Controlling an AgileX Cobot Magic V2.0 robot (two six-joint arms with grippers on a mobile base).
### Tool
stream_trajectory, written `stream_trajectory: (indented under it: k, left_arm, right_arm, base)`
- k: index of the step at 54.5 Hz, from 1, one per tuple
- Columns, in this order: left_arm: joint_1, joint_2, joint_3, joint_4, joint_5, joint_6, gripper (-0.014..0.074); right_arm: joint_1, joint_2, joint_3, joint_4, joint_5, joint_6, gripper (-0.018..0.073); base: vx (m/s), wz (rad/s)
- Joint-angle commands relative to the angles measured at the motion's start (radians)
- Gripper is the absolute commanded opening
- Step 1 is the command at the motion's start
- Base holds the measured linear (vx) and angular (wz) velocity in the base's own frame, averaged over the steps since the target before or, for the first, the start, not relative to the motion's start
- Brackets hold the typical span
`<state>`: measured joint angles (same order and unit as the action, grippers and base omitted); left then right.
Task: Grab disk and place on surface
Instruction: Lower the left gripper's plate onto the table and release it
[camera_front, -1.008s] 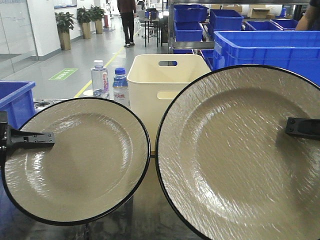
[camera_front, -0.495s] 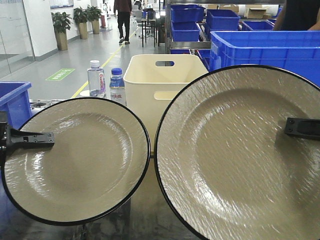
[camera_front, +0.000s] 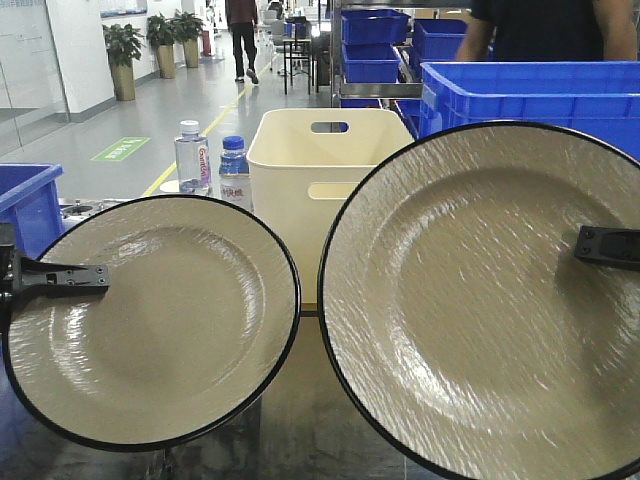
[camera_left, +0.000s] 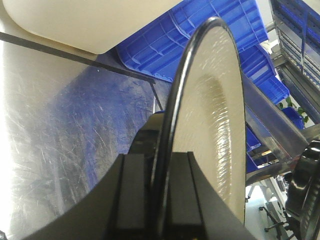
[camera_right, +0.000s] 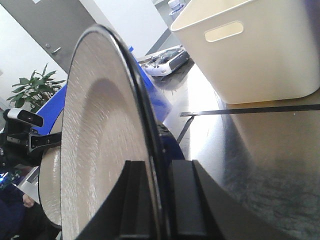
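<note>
Both disks pinched at the rim, upright, clear of the surface.
Front: left gripper clamps left disk; right gripper clamps right disk. Left wrist: jaws straddle thin rim, tabletop beneath. Right wrist: same. I judge them rigid, glossy, slippery; rim hold suits.

the right gripper at 6 o'clock clamps the black rim of an upright disk seen edge-on, with a second disk at 8 o'clock, a plant at 9, and a cream bin at 1 o'clock on the shiny surface, a black tape line along its base.
</note>
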<state>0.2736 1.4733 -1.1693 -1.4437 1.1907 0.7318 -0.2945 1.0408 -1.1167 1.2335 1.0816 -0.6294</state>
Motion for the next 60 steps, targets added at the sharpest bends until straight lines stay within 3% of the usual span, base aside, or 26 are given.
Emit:
stream_trajectory:
  k: [1,9,17,23,27,32,44,53,60]
  left_arm:
    - [-0.037,-0.042,-0.034,-0.148,0.049,0.004,-0.0007]
    - [-0.17,0.007,-0.034,-0.149,-0.037,0.015,-0.0006]
    - [-0.295,0.091,-0.034,-0.169,-0.22,0.02,-0.0004]
    - [-0.365,0.163,-0.034,-0.255,-0.298,0.091,-0.0004]
    - [-0.405,0.214,-0.034,-0.349,-0.322,0.185,-0.0004]
    - [-0.442,0.264,-0.05,-0.348,-0.391,0.242,-0.0001]
    - [-0.496,0.36,-0.12,-0.346,-0.491,0.252,0.0058]
    - [-0.513,0.402,-0.17,-0.341,-0.49,0.304,0.019]
    - [-0.519,0.405,-0.174,-0.339,-0.508,0.372,0.0352]
  right_arm:
    - [0.001,-0.017,-0.035,0.128,-0.087,0.005,-0.0009]
    - [0.001,-0.017,-0.035,0.131,-0.194,0.007,-0.0009]
    - [0.001,-0.002,-0.035,0.131,-0.213,0.007,-0.0009]
    - [0.001,0.028,-0.035,0.131,-0.206,0.007,-0.0009]
    - [0.001,0.049,-0.035,0.131,-0.198,0.007,-0.0009]
    - [0.001,0.073,-0.035,0.132,-0.198,0.007,-0.0009]
    - [0.001,0.1,-0.035,0.134,-0.2,0.003,-0.0009]
    - [0.001,0.112,-0.035,0.134,-0.199,0.003,-0.0009]
    - [0.001,0.113,-0.035,0.132,-0.201,0.0,-0.0009]
  base:
    - [0.0,0.0]
    - [0.0,0.0]
    - [0.0,0.0]
    - [0.0,0.0]
    - [0.0,0.0]
    - [0.0,0.0]
    - [0.0,0.0]
    - [0.0,0.0]
    - [0.0,0.0]
